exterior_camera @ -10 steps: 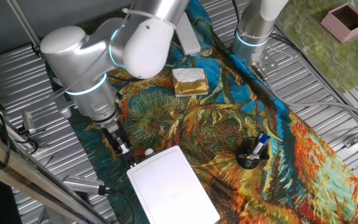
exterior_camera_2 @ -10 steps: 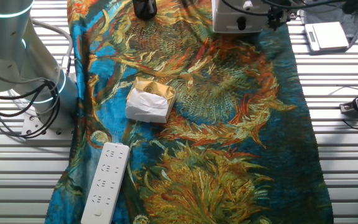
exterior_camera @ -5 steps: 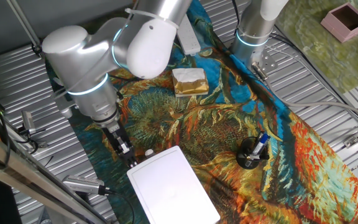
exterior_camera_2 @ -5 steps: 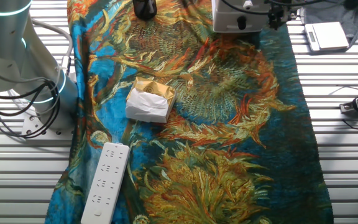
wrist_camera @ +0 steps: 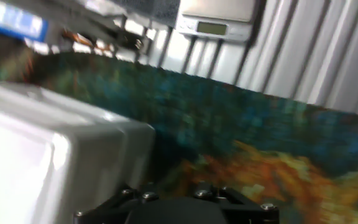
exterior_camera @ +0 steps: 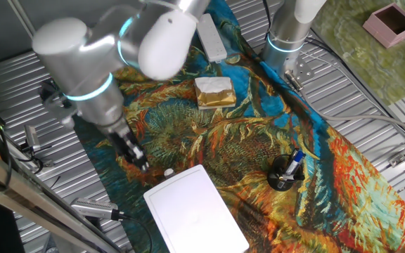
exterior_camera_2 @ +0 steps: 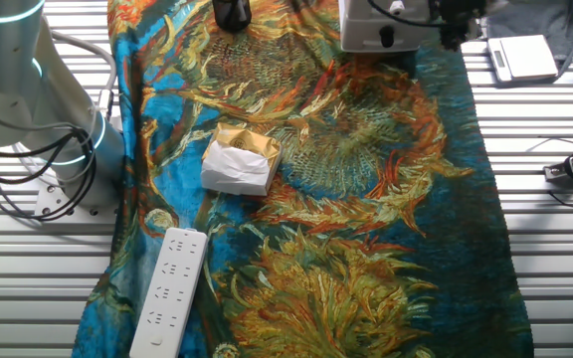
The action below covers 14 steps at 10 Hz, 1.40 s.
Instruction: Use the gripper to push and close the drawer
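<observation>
the end effector (exterior_camera: pixel 140 163) is backing away from the drawer (exterior_camera: pixel 195 211), which is sitting flush in its box on the bench; the push is probably finished. fingers blurred, so i cannot tell their state.

- the flat box (exterior_camera: pixel 195 211) lies on the patterned cloth (exterior_camera: pixel 259 140), at the near edge in one fixed view.
- the gripper (exterior_camera: pixel 140 163) sits just beside the box's upper-left corner, near the knob (exterior_camera: pixel 168 171).
- the wrapped block (exterior_camera: pixel 214 92) lies mid-cloth, between the box and the power strip (exterior_camera: pixel 211 36).
- the pen holder (exterior_camera: pixel 284 173) stands right of the box.
- the other arm's column (exterior_camera: pixel 292 31) rises beyond the cloth's right edge.
</observation>
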Each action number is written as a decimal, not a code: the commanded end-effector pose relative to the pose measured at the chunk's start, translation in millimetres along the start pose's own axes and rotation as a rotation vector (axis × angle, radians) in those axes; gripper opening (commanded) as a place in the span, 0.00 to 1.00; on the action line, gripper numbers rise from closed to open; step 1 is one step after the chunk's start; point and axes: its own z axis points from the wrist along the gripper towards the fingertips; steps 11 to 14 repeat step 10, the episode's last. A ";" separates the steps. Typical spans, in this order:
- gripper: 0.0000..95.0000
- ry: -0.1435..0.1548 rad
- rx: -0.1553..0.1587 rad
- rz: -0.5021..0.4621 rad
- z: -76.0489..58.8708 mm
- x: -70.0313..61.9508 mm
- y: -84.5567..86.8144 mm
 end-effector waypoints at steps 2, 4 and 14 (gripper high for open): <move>0.00 0.034 0.073 -0.075 -32.8 26.4 -29.8; 0.00 0.046 0.102 -0.053 -34.5 27.7 -30.4; 0.00 0.042 0.111 0.030 -34.4 27.7 -30.4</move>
